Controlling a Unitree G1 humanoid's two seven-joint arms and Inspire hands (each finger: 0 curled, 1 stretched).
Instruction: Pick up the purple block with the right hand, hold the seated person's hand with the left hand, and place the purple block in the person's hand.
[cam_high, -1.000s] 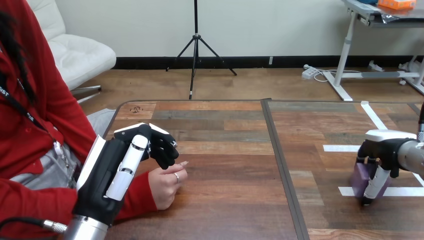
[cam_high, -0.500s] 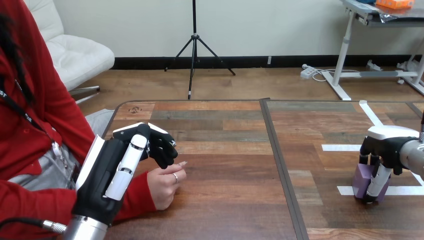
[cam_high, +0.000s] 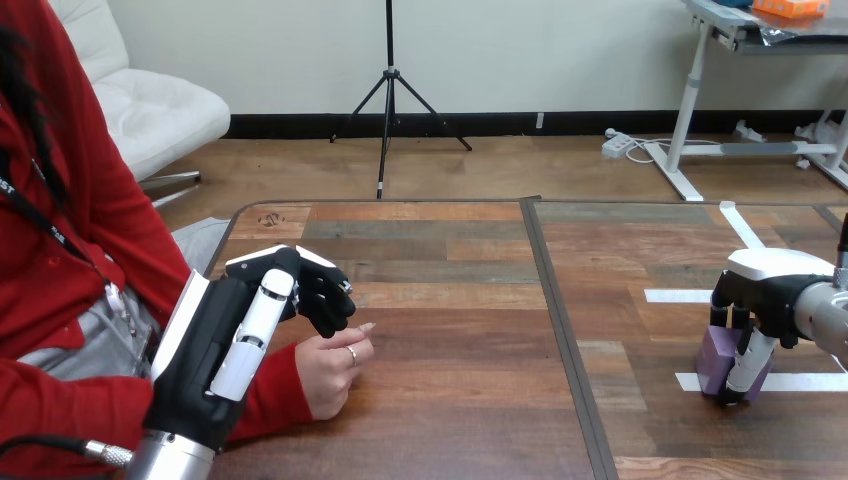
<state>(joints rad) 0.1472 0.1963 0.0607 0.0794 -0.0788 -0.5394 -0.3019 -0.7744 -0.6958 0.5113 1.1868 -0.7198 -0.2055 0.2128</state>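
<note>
Right hand (cam_high: 772, 298) fingers curled round purple block (cam_high: 712, 356); both shifted slightly inward. Grasp judged secure, lift pending.

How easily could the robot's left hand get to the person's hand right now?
Probably yes, quite easily. The left hand is right beside the person's hand, which rests closed on the table, and nothing lies between them. Its curled fingers would likely need to open first.

Bright, even indoor light; faint soft shadows
</note>
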